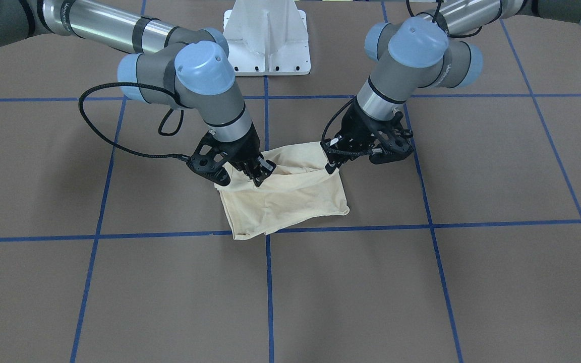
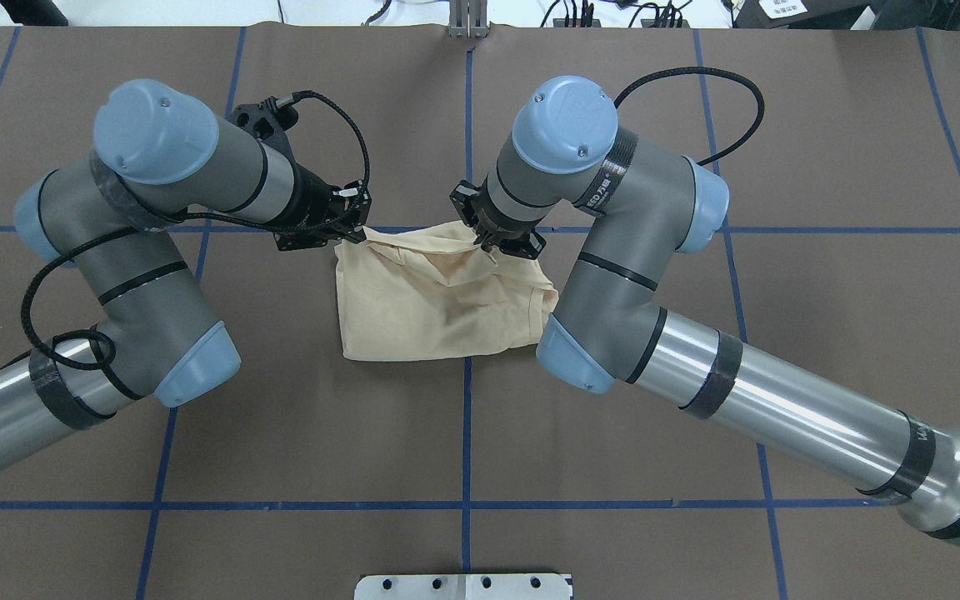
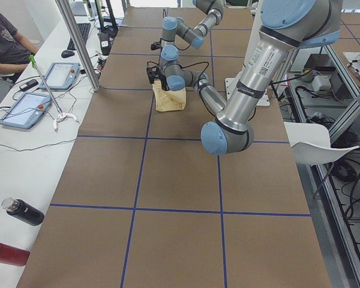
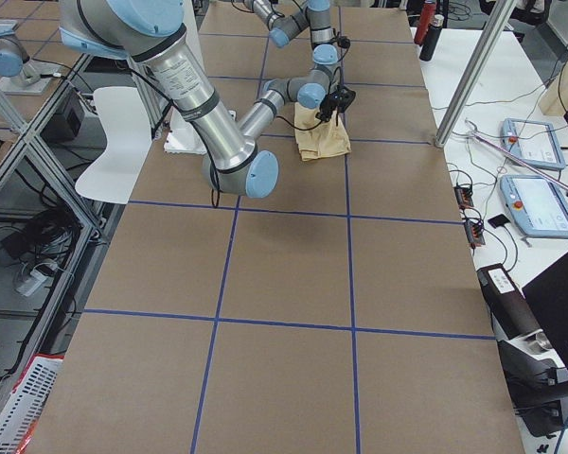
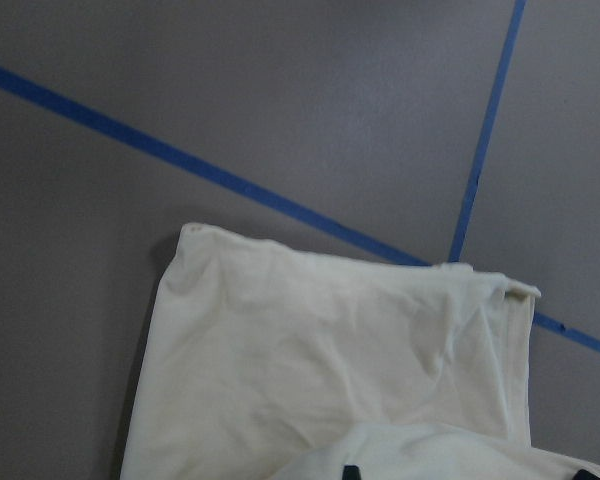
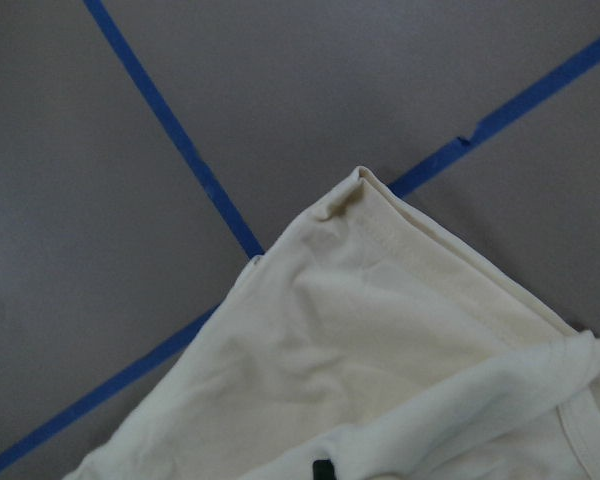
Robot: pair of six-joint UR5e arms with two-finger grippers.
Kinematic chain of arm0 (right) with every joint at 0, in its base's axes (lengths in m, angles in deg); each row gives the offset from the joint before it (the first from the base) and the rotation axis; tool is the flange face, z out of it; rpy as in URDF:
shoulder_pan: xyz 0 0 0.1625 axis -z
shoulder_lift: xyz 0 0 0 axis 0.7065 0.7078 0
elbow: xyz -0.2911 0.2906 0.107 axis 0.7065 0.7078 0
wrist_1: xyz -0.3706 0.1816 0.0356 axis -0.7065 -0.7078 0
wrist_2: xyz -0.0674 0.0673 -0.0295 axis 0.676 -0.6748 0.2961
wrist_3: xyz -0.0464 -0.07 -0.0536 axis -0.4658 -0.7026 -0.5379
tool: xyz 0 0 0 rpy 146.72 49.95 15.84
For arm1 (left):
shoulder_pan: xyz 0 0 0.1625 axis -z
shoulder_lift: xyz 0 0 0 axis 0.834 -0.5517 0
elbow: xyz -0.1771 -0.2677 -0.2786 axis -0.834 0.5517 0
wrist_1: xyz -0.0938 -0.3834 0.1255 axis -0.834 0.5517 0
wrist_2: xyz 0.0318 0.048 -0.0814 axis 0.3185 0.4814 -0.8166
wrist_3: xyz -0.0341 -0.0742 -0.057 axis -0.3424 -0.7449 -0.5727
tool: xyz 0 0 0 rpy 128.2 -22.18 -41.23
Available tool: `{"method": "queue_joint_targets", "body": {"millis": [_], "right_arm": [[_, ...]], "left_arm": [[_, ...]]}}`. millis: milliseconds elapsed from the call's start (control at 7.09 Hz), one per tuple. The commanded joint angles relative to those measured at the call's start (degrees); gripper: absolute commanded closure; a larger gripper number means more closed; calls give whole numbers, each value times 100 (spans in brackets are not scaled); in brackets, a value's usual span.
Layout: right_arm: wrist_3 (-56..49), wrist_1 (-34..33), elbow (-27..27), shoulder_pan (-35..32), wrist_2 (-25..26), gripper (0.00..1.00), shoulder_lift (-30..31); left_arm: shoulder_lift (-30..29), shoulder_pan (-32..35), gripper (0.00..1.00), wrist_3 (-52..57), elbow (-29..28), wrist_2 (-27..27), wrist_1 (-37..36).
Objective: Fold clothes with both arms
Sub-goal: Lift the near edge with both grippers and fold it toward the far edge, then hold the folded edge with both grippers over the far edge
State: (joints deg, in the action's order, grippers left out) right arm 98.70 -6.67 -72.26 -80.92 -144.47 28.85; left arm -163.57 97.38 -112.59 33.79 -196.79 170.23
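The cream-yellow T-shirt [image 1: 290,201] lies folded into a small rectangle at the table's middle, with no print showing; it also shows in the overhead view [image 2: 438,304]. My left gripper [image 1: 332,164] is shut on the shirt's raised edge at one corner [image 2: 355,235]. My right gripper [image 1: 260,177] is shut on the same edge at the other side [image 2: 488,244], lifting a fold of the top layer. The left wrist view shows the shirt [image 5: 330,350] below the fingers. The right wrist view shows a hemmed corner of the shirt [image 6: 400,340].
The white pedestal base [image 1: 268,45] stands behind the shirt. Blue tape lines [image 1: 270,282] cross the brown table. A seated operator [image 3: 6,42], tablets [image 3: 24,108] and bottles [image 3: 21,211] are on a side table, and a white chair [image 4: 114,142] stands beside the table.
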Motion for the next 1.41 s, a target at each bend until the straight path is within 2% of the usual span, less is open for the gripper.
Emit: {"method": "queue_joint_targets", "body": {"millis": [0,423,705,846,987,1128,1269], "right_arm": [[-113,146,776,-41,156,100,-447],[-122,541,1218,-33,314,100,-563],[-113,550,1289,-33,323,100,-564],[-122,550,1298,-15,315,1,-555],[-235,550,1290,-24,297,0,-572],[-384,559,1237,-59,262,0,-590],[-499,559,1185,-172,79,0,-625]], "left_arm": [[-70,44,100,84,-682,18,610],[1,53,100,163,-737,1,630],[36,44,100,155,-702,-17,630],[36,44,82,155,-702,-8,630],[27,36,14,164,-693,-17,621],[27,62,1,164,-650,-26,587],[53,314,1,216,-640,-235,577]]}}
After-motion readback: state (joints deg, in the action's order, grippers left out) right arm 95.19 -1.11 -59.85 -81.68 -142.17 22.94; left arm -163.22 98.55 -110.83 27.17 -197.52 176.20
